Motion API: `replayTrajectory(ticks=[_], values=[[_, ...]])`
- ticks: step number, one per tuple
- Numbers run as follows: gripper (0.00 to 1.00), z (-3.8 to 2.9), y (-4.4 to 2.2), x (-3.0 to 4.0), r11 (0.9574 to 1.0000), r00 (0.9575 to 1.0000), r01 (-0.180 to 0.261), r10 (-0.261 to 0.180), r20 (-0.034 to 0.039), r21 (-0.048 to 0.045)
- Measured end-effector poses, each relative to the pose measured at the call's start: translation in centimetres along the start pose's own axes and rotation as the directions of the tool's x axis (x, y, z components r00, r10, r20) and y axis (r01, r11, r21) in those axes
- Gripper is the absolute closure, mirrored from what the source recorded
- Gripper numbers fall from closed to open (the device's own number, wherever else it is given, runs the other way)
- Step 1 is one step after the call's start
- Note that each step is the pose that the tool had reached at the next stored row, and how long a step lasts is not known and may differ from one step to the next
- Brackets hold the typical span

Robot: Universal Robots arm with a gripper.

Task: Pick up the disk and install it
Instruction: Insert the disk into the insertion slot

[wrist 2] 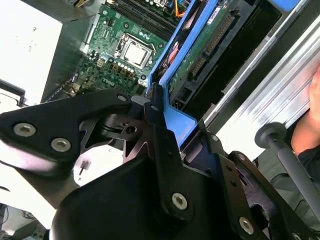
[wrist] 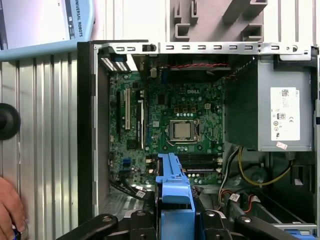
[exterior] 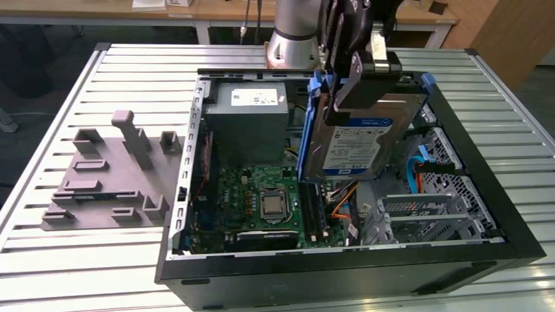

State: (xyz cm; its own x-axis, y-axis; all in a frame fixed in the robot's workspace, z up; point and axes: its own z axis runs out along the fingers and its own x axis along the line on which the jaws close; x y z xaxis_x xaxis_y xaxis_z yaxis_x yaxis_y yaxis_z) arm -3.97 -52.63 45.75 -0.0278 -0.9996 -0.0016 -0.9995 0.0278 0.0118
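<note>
The disk (exterior: 364, 140), a silver hard drive with a blue-and-white label and blue plastic rails, hangs tilted on edge above the open computer case (exterior: 347, 273). My gripper (exterior: 354, 88) is shut on its upper end, black fingers clamping both faces. In the first wrist view the blue rail (wrist: 175, 187) sticks out between the fingers of the gripper (wrist: 176, 217), over the motherboard. The second wrist view shows the gripper (wrist 2: 165, 125) shut on the disk (wrist 2: 200, 55), whose blue-railed edge faces the camera.
Inside the case lie a grey power supply box (exterior: 247, 120), the green motherboard (exterior: 260, 195) and a silver drive cage (exterior: 433, 208) at the exterior view's right. A grey fixture (exterior: 113, 175) sits on the slatted table (exterior: 87, 260). A person's hand (wrist: 10, 210) is near the case.
</note>
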Motion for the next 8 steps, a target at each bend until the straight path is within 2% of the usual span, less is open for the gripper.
replayTrajectory(ticks=[8], values=[[0.64,0.02,-0.07,0.05,1.0000,1.0000,0.000,0.000,-0.0003,-0.0001]])
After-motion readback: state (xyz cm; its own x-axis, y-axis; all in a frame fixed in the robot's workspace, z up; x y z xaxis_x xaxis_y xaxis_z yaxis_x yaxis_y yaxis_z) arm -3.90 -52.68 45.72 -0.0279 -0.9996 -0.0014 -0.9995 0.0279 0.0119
